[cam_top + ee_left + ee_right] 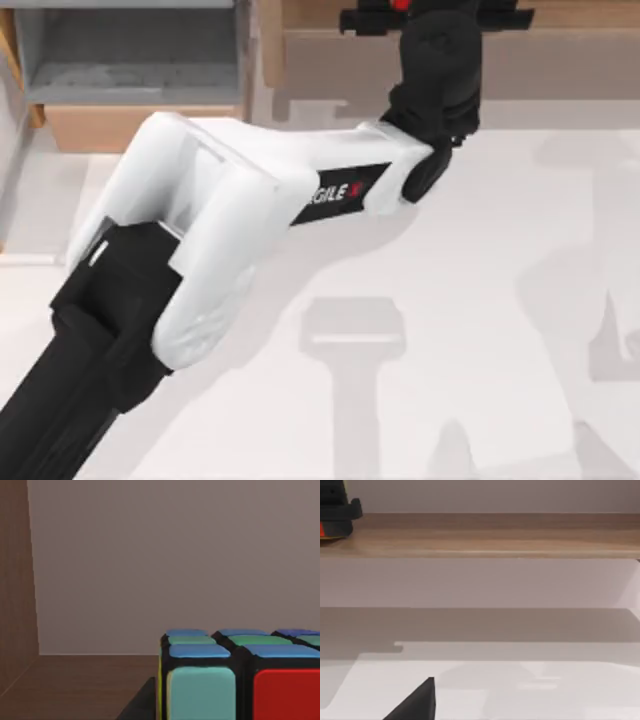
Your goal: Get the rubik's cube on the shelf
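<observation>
The rubik's cube (240, 680) is close up in the left wrist view, with blue and green stickers on top and a pale teal and a red one facing me, just over the brown wood of the shelf (75, 685). My left gripper (435, 18) reaches over the shelf (570, 15) at the top of the table, shut on the cube, whose red (401, 5) peeks out beside it. From the right wrist, the same gripper and red cube (324, 531) sit at the end of the ledge (495, 540). A dark part of my right gripper (415, 705) hangs low over the table.
A grey-lined box (130, 60) with a wooden front stands at the back left. The shelf's grey-brown front panel (560, 65) drops to the white table (480, 300). A wooden side wall (15, 580) closes the shelf beside the cube.
</observation>
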Controlling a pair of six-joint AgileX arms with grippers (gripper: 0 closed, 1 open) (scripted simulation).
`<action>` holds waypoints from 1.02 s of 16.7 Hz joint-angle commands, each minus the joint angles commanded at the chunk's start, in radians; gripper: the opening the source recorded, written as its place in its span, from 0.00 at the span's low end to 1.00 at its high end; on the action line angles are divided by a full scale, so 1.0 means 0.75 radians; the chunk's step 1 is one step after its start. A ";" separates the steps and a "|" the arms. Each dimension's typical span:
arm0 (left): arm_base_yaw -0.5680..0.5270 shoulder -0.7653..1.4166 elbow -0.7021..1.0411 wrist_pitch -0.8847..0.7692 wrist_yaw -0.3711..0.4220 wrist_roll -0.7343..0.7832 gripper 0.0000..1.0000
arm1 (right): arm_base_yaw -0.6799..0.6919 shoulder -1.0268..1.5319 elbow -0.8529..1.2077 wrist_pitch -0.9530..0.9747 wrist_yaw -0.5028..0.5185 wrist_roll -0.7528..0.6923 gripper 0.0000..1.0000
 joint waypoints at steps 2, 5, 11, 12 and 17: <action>0.000 0.000 0.000 0.000 0.000 0.000 0.98 | 0.000 0.000 0.000 0.000 0.000 0.000 1.00; 0.000 0.000 0.000 0.000 0.000 0.000 1.00 | 0.000 0.000 0.000 0.000 0.000 0.000 1.00; -0.004 0.000 0.000 0.000 0.000 0.000 1.00 | 0.000 0.000 0.000 0.000 0.000 0.000 1.00; -0.004 0.000 0.000 0.000 0.000 0.000 1.00 | 0.000 0.000 0.000 0.000 0.000 0.000 1.00; 0.009 -0.096 -0.191 0.071 0.139 0.096 1.00 | 0.000 0.000 0.000 0.000 0.000 0.000 1.00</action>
